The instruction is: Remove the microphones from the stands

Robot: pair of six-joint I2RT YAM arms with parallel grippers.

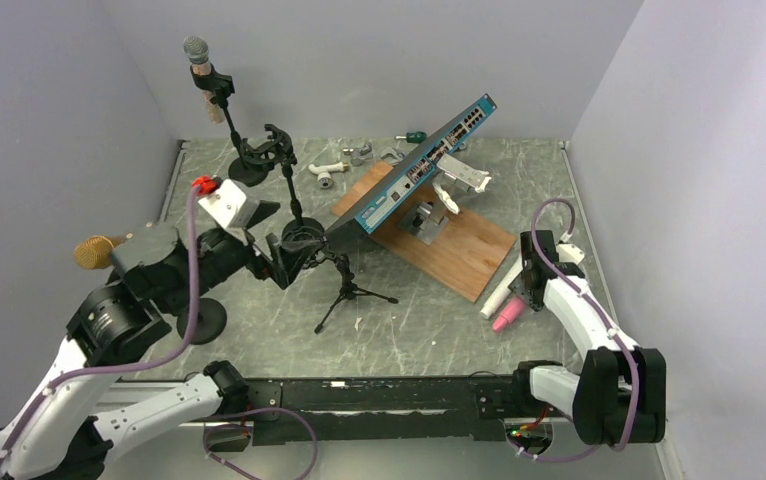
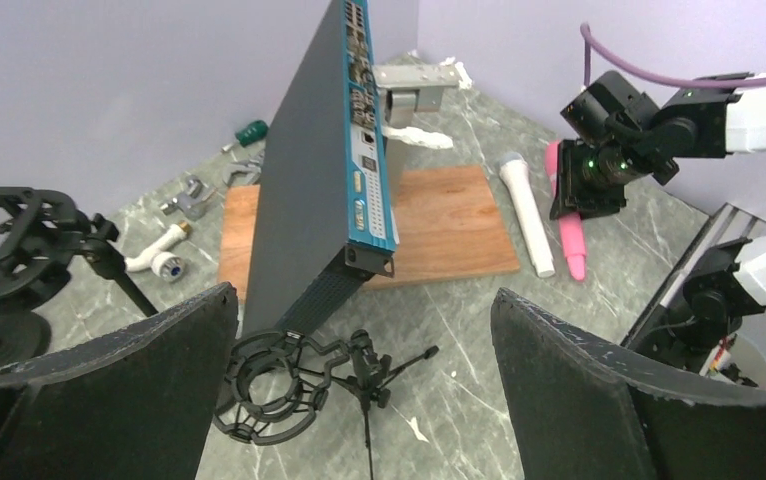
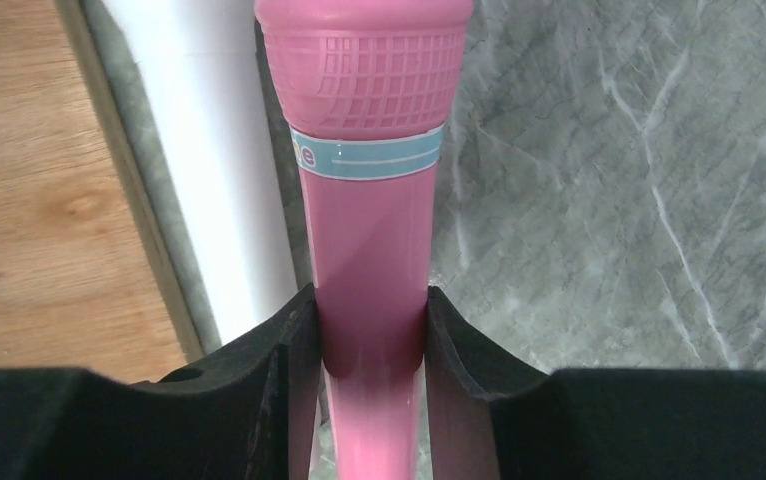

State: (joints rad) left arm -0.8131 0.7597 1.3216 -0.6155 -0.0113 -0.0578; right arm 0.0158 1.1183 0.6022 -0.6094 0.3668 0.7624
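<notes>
My right gripper (image 3: 371,330) is shut on the handle of a pink microphone (image 3: 364,120), which lies low over the table beside a white microphone (image 3: 199,150) at the right (image 1: 507,318). My left gripper (image 2: 364,300) stands wide open above a small tripod stand (image 2: 379,385), whose black shock mount (image 2: 264,385) is empty. At the back left a grey-headed microphone (image 1: 196,50) sits clipped in a tall stand (image 1: 221,110). A gold microphone (image 1: 94,250) shows behind my left arm; its support is hidden.
A blue network switch (image 1: 424,165) leans tilted over a wooden board (image 1: 459,245), its dark underside close to the tripod. Another stand with an empty shock mount (image 2: 19,255) is at the left. Pipe fittings (image 1: 327,172) and a screwdriver (image 1: 414,136) lie at the back.
</notes>
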